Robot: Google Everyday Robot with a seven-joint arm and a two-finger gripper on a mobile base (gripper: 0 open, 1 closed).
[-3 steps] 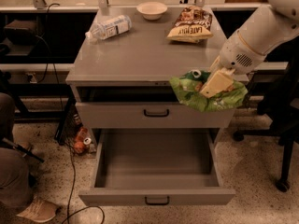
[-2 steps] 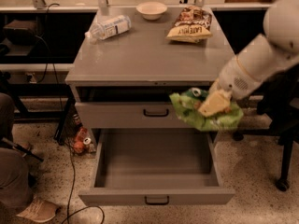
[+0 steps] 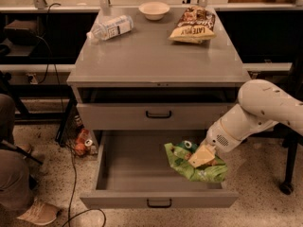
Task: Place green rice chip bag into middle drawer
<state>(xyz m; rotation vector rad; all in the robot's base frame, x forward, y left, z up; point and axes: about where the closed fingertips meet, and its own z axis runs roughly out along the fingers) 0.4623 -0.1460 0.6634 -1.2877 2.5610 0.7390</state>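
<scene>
green rice chip bag (image 3: 210, 174) in tool (image 3: 201, 156), over drawer (image 3: 130, 170)

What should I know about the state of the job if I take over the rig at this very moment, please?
Hand: shut on the green rice chip bag, low over the right front part of the middle drawer.
Drawer: pulled wide open, with nothing else in it.
Bag: mostly within the drawer's outline. I cannot tell whether it rests on the drawer floor.
Done: drawer open, bag grasped and brought to it.
Left: release the bag and lift the arm clear of the drawer.
On the cabinet top: yellow chip bag, bottle, bowl.
</scene>
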